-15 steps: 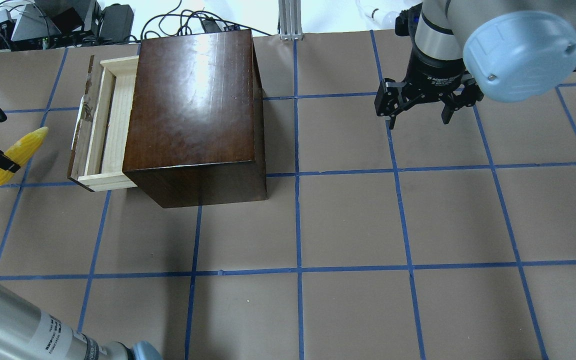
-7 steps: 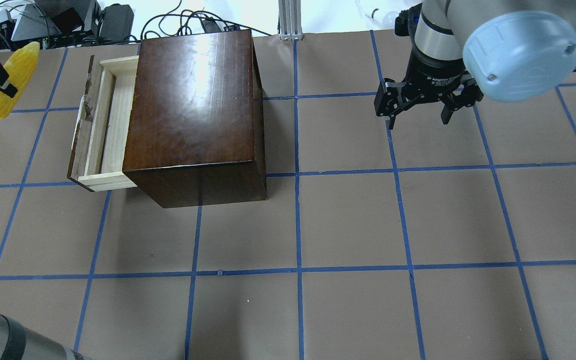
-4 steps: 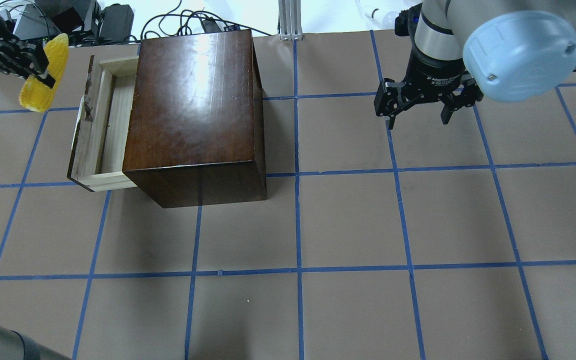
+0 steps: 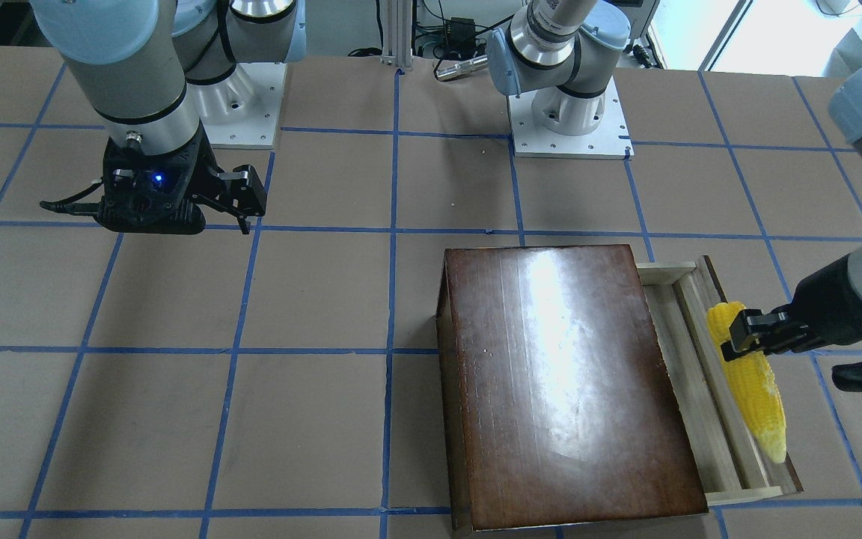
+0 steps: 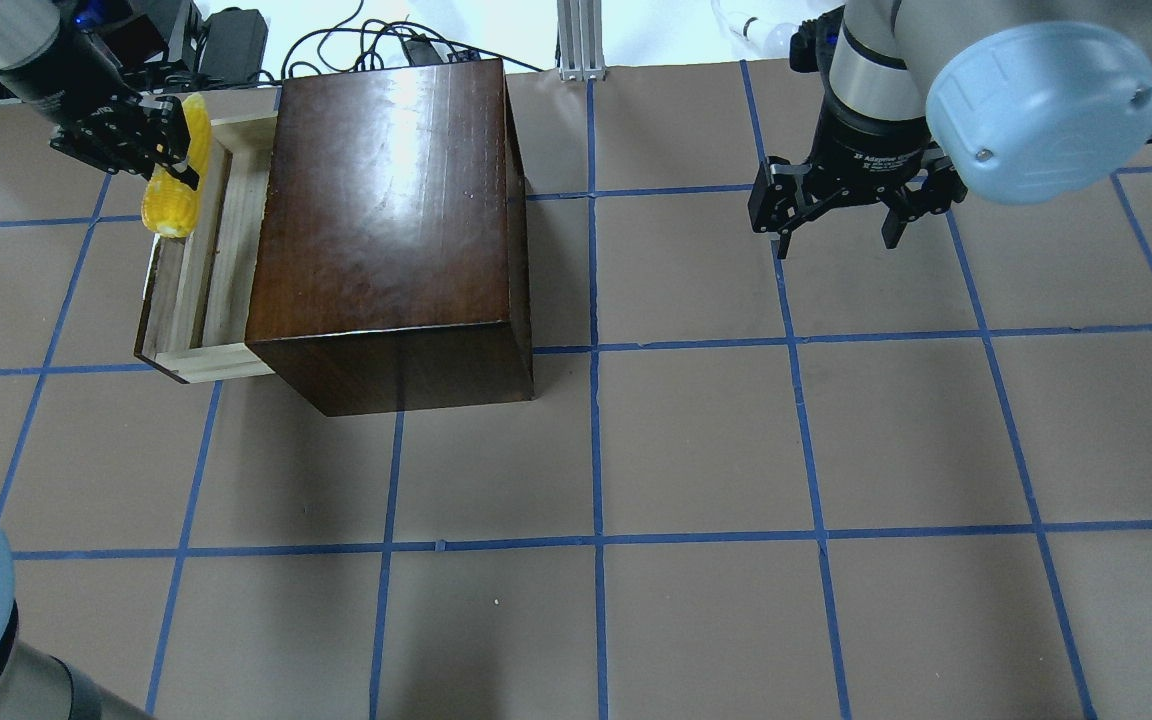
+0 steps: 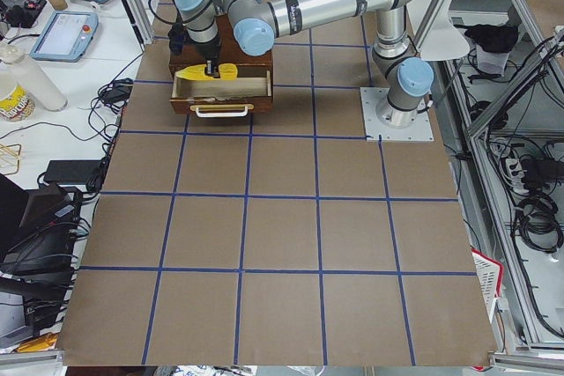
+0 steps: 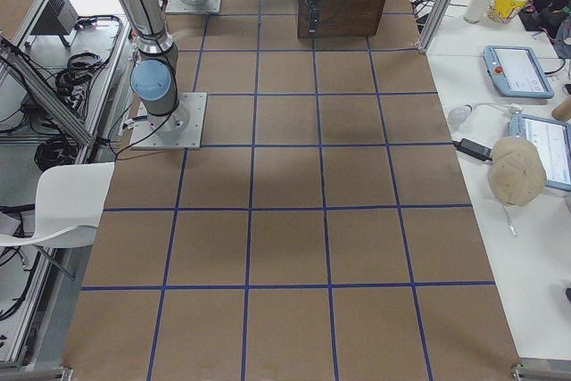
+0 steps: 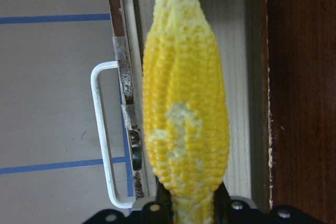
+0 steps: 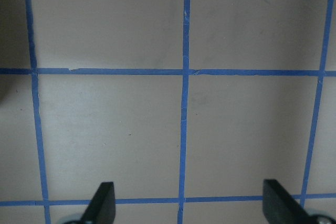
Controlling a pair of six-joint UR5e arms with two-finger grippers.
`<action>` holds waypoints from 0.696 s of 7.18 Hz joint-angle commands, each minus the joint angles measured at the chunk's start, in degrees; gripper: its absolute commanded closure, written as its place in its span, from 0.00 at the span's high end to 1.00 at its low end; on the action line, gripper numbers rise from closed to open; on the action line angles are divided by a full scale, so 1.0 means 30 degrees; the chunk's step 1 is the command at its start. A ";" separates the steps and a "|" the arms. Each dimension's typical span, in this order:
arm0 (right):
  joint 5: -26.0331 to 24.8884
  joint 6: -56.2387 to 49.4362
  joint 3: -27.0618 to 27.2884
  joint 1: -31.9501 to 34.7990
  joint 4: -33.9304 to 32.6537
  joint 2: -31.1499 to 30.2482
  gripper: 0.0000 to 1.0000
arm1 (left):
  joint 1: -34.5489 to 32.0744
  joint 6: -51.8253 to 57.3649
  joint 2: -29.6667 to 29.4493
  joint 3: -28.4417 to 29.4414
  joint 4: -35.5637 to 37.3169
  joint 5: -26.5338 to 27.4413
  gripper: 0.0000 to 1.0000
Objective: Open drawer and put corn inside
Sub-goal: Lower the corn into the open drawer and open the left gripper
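My left gripper (image 4: 739, 337) is clamped on the thick end of the bright yellow, tapered corn cob (image 8: 184, 103), with the paler tip pointing straight out ahead of my fingers. The cob hangs lengthwise over the shallow pale-wood drawer (image 5: 204, 290), which stands pulled out of the glossy dark-brown wooden box (image 5: 386, 200). Room is tight. On one side of the cob is the drawer's worn dark front panel (image 5: 158, 300), with the whitish loop handle (image 8: 100, 129) jutting beyond it. On the other side a strip of bare drawer floor shows before the box's front edge. The tip nears the drawer's end wall ahead of me. My right gripper (image 5: 836, 240) hangs spread wide, well away from the box, with only the brown, blue-taped table (image 5: 696, 430) beneath it.
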 commanded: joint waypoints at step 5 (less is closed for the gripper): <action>-0.0053 0.0000 0.0000 0.0000 -0.0021 0.0000 1.00 | -0.0409 -0.0056 -0.0687 -0.2057 0.2129 -0.1097 0.84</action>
